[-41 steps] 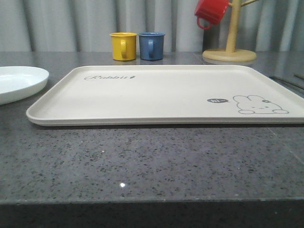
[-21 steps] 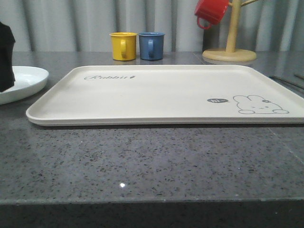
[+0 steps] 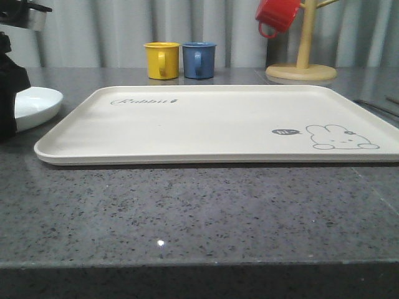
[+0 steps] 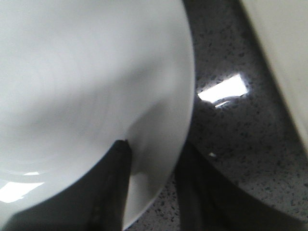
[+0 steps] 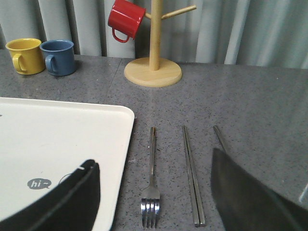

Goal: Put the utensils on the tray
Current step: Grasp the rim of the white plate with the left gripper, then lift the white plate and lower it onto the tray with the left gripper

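The white plate (image 3: 38,101) lies on the counter left of the cream tray (image 3: 206,121). My left arm (image 3: 9,87) stands at the plate's left side. In the left wrist view my left gripper (image 4: 155,161) is open and straddles the rim of the plate (image 4: 82,82), one finger over the inside and one outside. To the right of the tray (image 5: 53,139) lie the fork (image 5: 151,190), the chopsticks (image 5: 191,178) and a metal handle (image 5: 219,136), probably the spoon, mostly hidden by a finger. My right gripper (image 5: 154,204) hangs open above the fork, holding nothing.
A yellow mug (image 3: 162,60) and a blue mug (image 3: 199,60) stand behind the tray. A red mug (image 3: 277,15) hangs on a wooden mug tree (image 3: 302,65) at the back right. The dark stone counter (image 3: 199,212) runs bare up to its front edge.
My left arm has come in from the left edge and moved over the plate's left side, covering part of it. Tray and mugs have not moved.
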Robot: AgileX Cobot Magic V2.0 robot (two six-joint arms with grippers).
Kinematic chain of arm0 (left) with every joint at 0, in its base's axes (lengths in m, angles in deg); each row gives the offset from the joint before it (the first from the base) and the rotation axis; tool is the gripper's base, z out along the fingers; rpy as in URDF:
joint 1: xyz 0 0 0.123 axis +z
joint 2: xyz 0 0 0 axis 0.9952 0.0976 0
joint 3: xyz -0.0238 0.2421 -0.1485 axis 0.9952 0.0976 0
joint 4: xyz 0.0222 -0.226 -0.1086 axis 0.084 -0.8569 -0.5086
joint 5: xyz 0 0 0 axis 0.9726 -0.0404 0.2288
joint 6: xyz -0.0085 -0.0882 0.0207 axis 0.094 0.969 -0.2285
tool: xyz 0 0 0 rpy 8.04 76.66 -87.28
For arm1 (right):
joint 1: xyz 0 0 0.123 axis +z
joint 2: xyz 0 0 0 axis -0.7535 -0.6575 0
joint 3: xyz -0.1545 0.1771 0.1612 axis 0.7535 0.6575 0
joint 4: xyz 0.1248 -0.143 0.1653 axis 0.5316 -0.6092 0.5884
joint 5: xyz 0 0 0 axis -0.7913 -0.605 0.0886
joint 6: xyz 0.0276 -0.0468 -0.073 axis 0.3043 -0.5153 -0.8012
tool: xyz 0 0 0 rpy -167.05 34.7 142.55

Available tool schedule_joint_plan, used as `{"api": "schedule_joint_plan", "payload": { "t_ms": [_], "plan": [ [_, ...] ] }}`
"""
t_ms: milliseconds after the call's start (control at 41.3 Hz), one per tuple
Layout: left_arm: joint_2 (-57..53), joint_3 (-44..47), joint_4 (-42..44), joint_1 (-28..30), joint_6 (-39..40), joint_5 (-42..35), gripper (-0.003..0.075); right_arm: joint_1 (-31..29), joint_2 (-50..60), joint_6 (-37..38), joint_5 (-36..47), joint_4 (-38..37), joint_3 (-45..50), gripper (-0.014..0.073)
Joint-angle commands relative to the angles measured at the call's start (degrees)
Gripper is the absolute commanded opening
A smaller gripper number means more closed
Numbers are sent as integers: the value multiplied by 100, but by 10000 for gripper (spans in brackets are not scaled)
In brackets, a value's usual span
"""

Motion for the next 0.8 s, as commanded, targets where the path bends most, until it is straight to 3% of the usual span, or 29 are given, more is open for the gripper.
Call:
{"api": "schedule_joint_plan", "payload": {
  "t_ms": [0,73,363,484,774],
  "plan": [
    [-201,-180,58,-43,2,-27,53,-40,-58,-8,472,38,-205,517],
    [-214,-180,91,-43,2,-27,-16,-40,-58,-8,472,38,-205,517],
    [-445,-800,501,-243,71,374,-18,-40,-58,-8,472,38,-205,517],
    [-456,-1347,928,-668,103,457,-18,-40,-58,-8,472,38,-205,517],
    [-445,-2049,955,-2009,118,281,-18,-40,-58,-8,472,38,-205,517]
  ]
}}
